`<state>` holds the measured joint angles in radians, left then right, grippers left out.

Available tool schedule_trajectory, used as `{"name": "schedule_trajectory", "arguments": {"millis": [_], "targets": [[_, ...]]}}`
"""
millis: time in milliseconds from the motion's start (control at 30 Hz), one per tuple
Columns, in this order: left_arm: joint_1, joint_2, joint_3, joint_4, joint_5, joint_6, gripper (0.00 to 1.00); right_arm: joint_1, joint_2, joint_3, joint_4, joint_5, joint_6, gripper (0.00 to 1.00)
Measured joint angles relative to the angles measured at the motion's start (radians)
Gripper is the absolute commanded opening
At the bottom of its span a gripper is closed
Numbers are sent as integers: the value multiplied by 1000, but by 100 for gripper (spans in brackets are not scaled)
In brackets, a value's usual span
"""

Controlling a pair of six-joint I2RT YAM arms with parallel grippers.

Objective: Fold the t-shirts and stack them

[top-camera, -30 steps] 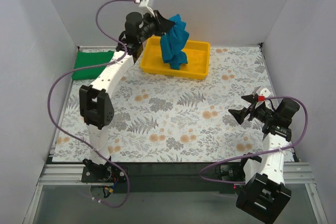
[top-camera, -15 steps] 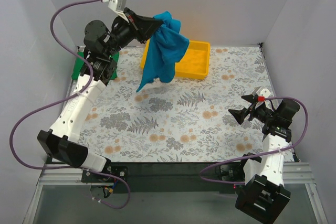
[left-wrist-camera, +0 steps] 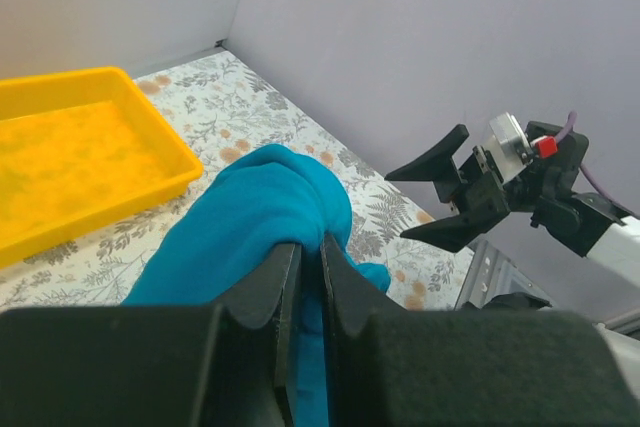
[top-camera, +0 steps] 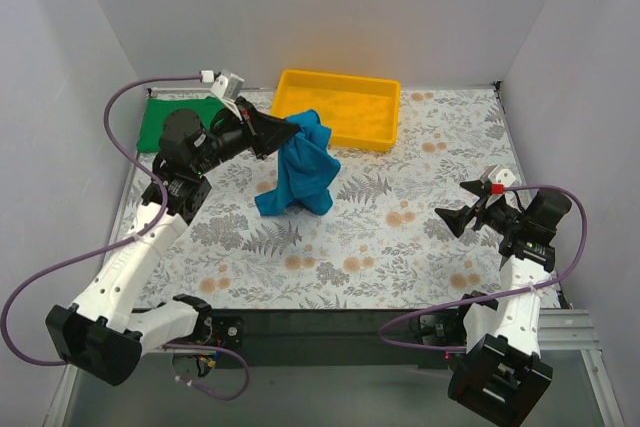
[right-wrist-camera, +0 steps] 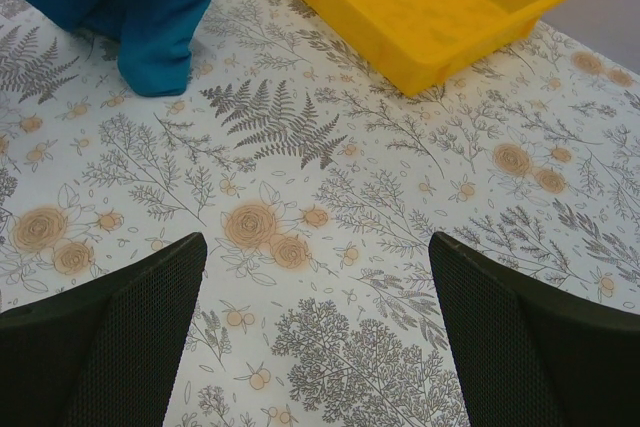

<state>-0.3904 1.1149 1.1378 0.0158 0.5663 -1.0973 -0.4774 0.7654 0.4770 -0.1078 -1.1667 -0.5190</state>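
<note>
- Cloth is coming down: the teal-blue soft cotton t-shirt (top-camera: 298, 169), which a moment ago was dangling high in front of the tray, is now hanging low at the centre left of the overhead view. Its bottom end is touching the fern-and-flower printed bench (top-camera: 400, 187).
- The left gripper (top-camera: 285, 134) is pinching a bunched fold at the top of that shirt, its dark fingers (left-wrist-camera: 270, 292) pressing shut on the fabric in the left wrist view.
- The yellow rectangular plastic tray (top-camera: 365, 137) is sitting at the upper centre, and the shirt is now hanging just in front of it and out of it.
- By my reading, the shirt is being carried to open bench for spreading. Folding is not yet starting, since the cloth is hanging as a crumpled column.
- The bright green cotton t-shirt (top-camera: 170, 119) is lying flat in the upper left, looking already folded, so it may be serving as the stack base.
- The right gripper (top-camera: 445, 224) is hovering at the right edge where it was before, its jaws spreading wide and holding nothing.
- The teal fabric is looking limp, matte and deeply creased, while the tray is looking rigid and smooth, with a raised rim.
</note>
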Motion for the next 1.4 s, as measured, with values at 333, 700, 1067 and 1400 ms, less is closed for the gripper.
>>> {"name": "schedule_trajectory", "arguments": {"millis": [333,700,1067,1400], "targets": [[0,102,-132,49,81,-45,0,0,0,0,0,0,0,98],[-2,38,-309,-80,62,51,71,0,0,0,0,1,-2,98],[-4,-257,-351,-256,-348,201,91,9,21,0,-3,5,-41,98],[-4,-438,-561,-257,-497,173,98,335,251,269,-317,226,-383,98]]}}
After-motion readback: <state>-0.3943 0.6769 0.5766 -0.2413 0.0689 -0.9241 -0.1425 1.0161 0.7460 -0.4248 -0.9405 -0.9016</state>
